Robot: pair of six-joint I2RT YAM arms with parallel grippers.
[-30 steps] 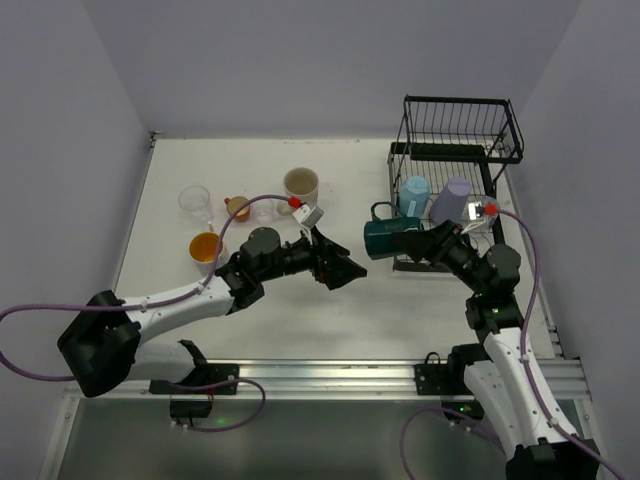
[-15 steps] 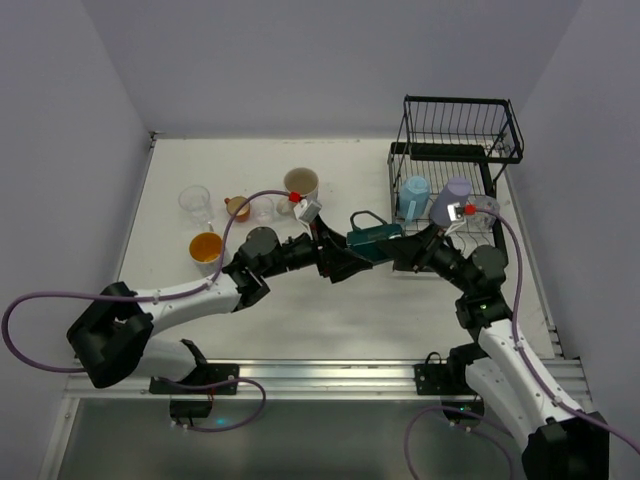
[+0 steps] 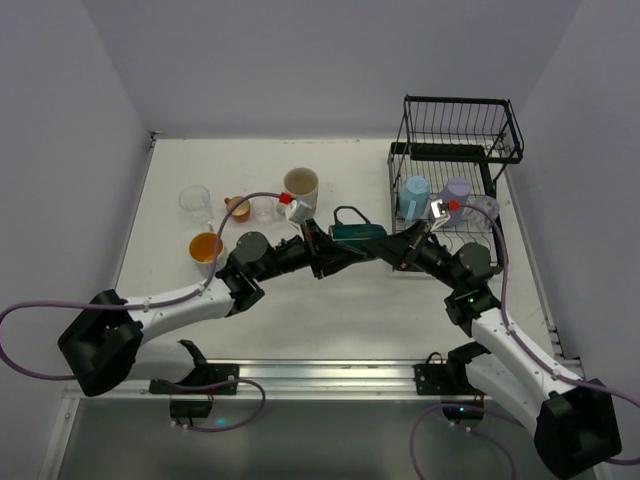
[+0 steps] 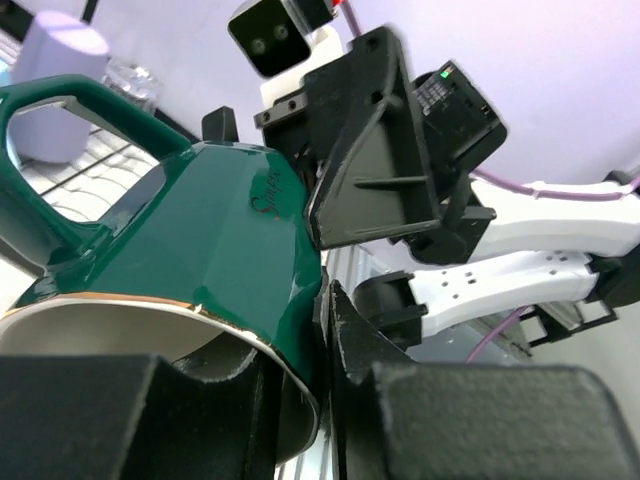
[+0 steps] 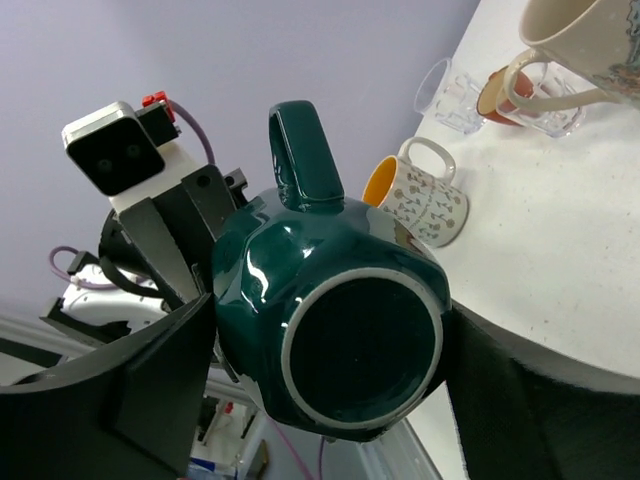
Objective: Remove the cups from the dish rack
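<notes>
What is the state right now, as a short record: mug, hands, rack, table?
held item: green mug, off the table, between both hands
left hand: shut on the mug's rim
right hand: opening around the mug's base end
dish rack: holds light blue cup, lavender cup, clear glass
table: beige mug, orange-yellow mug, small orange-red cup, two more glasses

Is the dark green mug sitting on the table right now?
No, the left tool grips the dark green mug in the air above the table, with the right tool opening at its base end.
</notes>
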